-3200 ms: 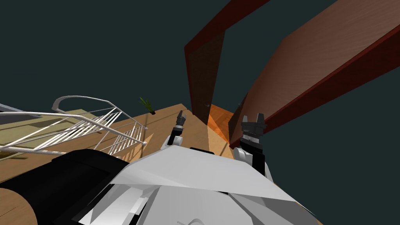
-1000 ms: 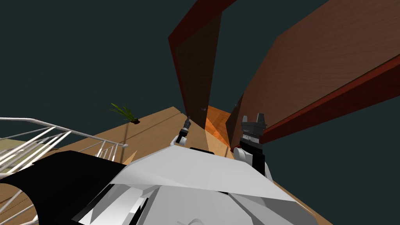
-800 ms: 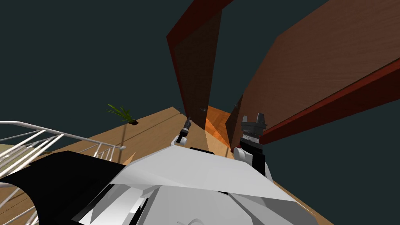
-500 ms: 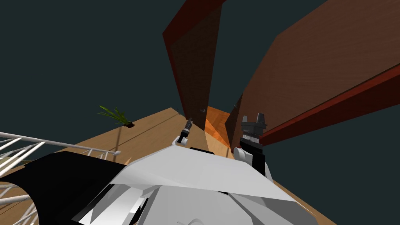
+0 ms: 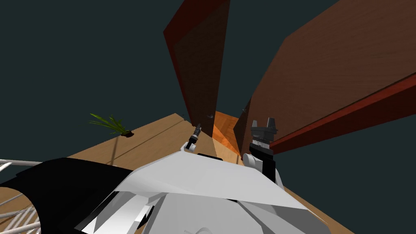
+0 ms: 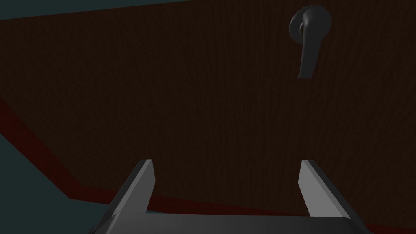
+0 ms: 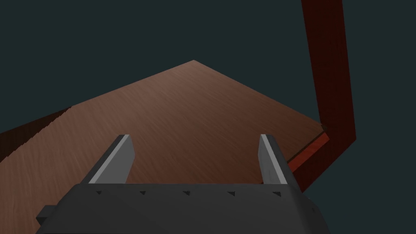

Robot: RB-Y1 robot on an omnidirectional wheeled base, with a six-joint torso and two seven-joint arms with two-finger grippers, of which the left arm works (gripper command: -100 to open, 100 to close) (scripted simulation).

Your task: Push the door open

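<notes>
- My left end effector, blades spread apart and holding nothing, faces the dark brown door leaf. The leaf looks partly ajar beside a strip of orange floor. I cannot tell whether the blades touch it.
- The thin blade tips could skid across the flat face if I press at a slant, and the push would be lost.
- The dark grey lever handle sits off to one side of the blades, so drifting toward it could snag a blade.
- My right end effector, also spread and empty, points at the lighter brown wood-grain panel near its dark red frame. Driving forward could jam it there.
</notes>
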